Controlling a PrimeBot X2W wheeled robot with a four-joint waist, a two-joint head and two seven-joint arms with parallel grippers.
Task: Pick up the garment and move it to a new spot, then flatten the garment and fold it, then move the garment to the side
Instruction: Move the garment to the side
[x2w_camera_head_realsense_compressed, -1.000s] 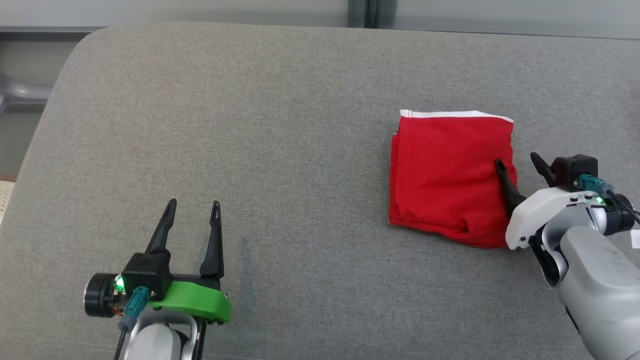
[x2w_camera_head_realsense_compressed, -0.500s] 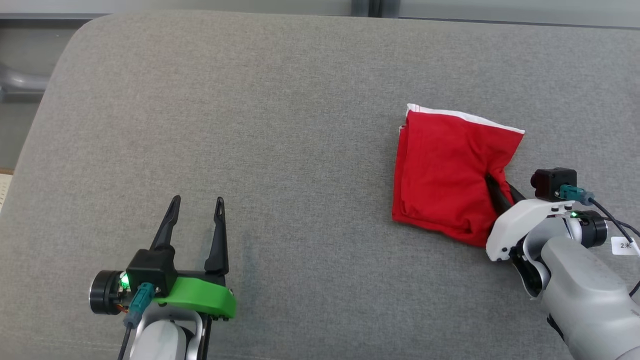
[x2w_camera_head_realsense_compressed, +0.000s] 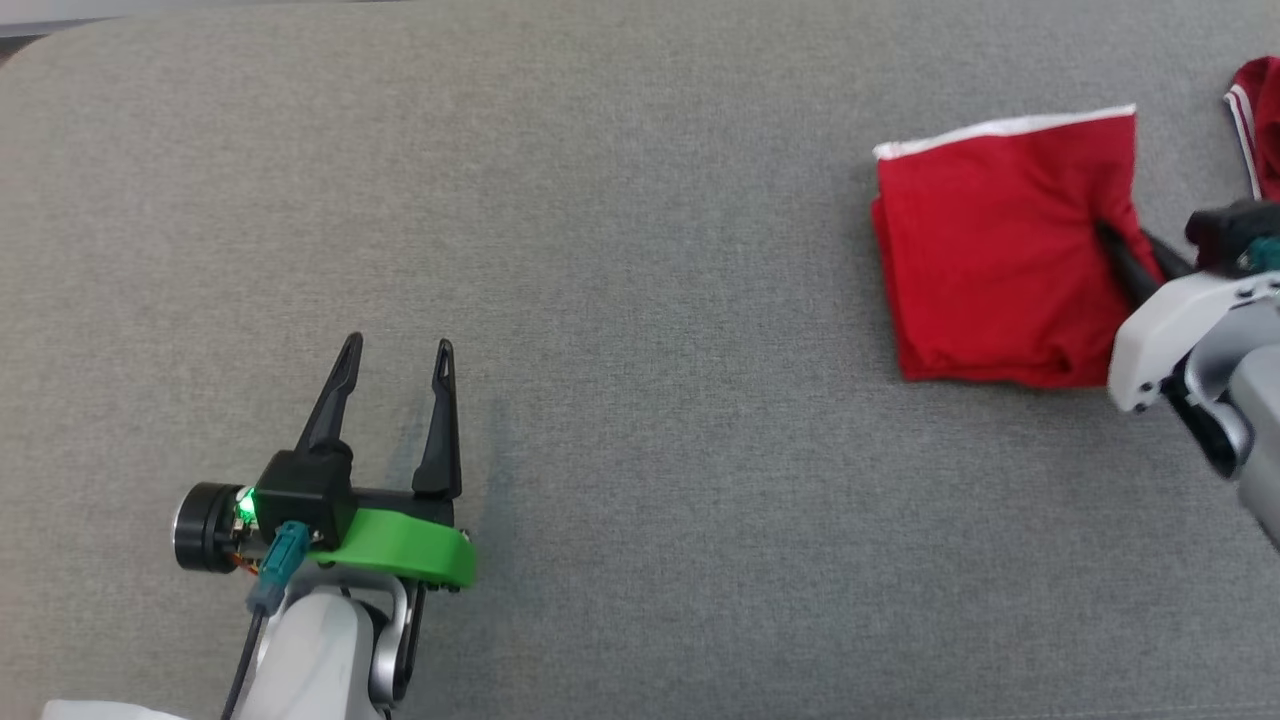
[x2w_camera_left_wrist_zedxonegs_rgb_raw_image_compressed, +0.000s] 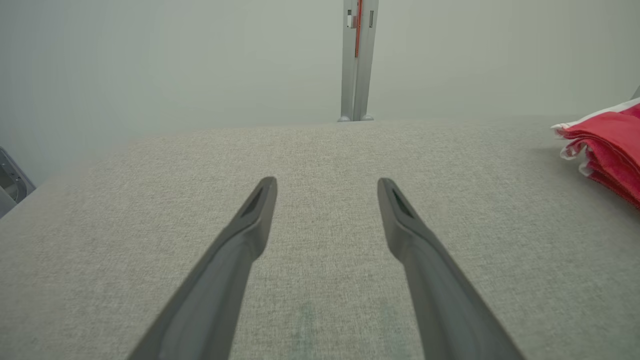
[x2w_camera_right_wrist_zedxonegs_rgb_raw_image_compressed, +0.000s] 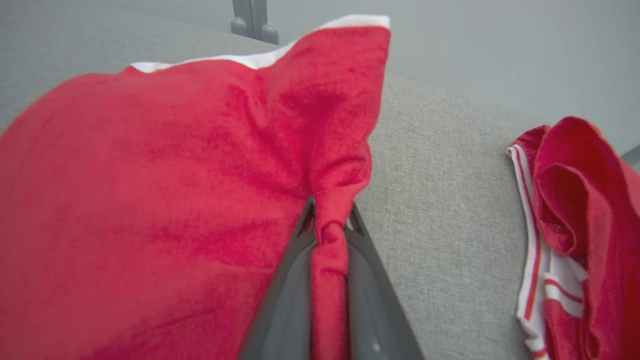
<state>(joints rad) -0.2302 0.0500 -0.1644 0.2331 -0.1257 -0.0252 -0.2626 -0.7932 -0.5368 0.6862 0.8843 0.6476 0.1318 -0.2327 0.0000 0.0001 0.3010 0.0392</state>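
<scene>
Currently: R gripper (x2w_camera_head_realsense_compressed: 1122, 240) pinching right edge of garment (x2w_camera_head_realsense_compressed: 990, 260), folded, lying far right on cushion (x2w_camera_head_realsense_compressed: 620, 200). L gripper (x2w_camera_head_realsense_compressed: 397, 345) hovering spread, empty, well apart leftward. R arm nearer for side move.

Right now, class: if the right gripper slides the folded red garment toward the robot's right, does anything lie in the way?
Yes: right of the folded garment that the right gripper pinches, apart from it, a crumpled red garment with striped trim lies on the grey cushion.
</scene>
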